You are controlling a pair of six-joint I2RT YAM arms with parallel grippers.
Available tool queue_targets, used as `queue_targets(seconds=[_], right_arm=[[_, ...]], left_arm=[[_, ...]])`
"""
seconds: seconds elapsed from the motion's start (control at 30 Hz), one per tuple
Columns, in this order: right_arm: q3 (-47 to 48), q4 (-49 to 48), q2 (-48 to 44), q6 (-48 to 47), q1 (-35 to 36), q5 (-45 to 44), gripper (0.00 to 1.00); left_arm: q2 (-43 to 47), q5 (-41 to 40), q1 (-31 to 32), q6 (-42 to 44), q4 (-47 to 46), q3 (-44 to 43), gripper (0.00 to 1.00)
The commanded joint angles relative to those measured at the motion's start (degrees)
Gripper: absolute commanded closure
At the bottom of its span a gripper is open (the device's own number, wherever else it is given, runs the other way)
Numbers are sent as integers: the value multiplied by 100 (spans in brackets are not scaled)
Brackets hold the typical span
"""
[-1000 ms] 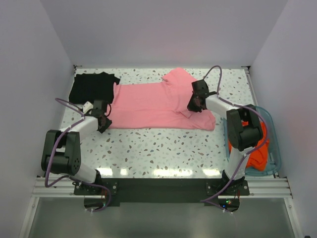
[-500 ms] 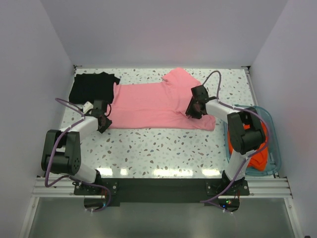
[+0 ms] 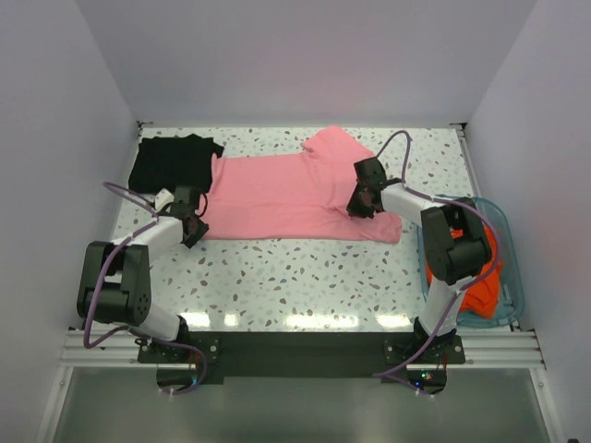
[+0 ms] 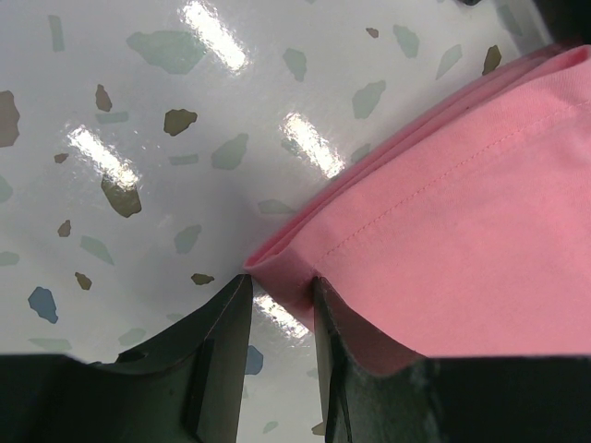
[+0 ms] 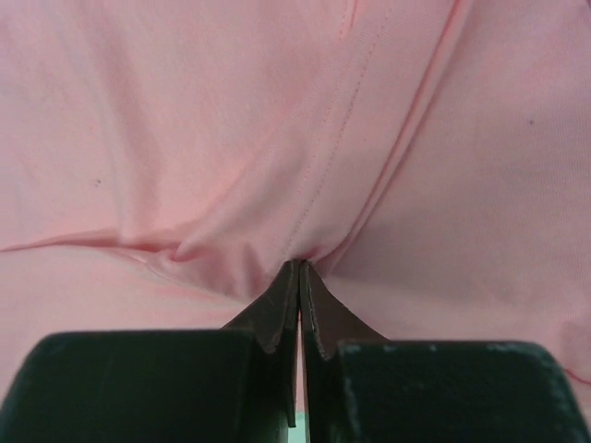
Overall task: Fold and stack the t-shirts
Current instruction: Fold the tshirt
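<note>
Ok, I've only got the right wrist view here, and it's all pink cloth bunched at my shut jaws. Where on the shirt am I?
Observer: The right gripper is on the pink t-shirt toward its right end, close to the near edge.
Operator: And the other arm?
Observer: The left gripper has the shirt's near left corner between its jaws.
Operator: Any other shirt out on the table?
Observer: A black t-shirt lies at the far left, against the pink one's left edge.

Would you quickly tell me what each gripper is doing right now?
Left gripper: part open at the pink t-shirt's corner.
Right gripper: shut on the pink t-shirt.
</note>
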State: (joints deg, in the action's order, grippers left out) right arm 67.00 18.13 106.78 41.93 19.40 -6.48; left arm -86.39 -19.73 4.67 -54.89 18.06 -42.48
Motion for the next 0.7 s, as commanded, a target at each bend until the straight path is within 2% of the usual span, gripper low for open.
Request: queue_targets(seconds=[0.0,0.1,0.13,0.23,0.3,0.67], right_arm=[[348,-143,36,-1,3,-125,100],[375,-91,9,-10,3,-125,100],[349,-99,-60,-18,11,-125,97],[156,-161,-192,-27,11,-108,76],[15,-178,-333,-36,11,-90,70],[-345,-240,-597,-133,257,-468,63]], left_arm=[[-36,-84,8,75,-84,-76,62],[-36,-84,8,84,-84,-68,62],[-27,-84,8,93,-84,-76,62],[-27,-93,8,93,-84,-76,62],[-45,-84,8,93,-93,-76,62],[-80,-31,8,75,-137,-59,62]])
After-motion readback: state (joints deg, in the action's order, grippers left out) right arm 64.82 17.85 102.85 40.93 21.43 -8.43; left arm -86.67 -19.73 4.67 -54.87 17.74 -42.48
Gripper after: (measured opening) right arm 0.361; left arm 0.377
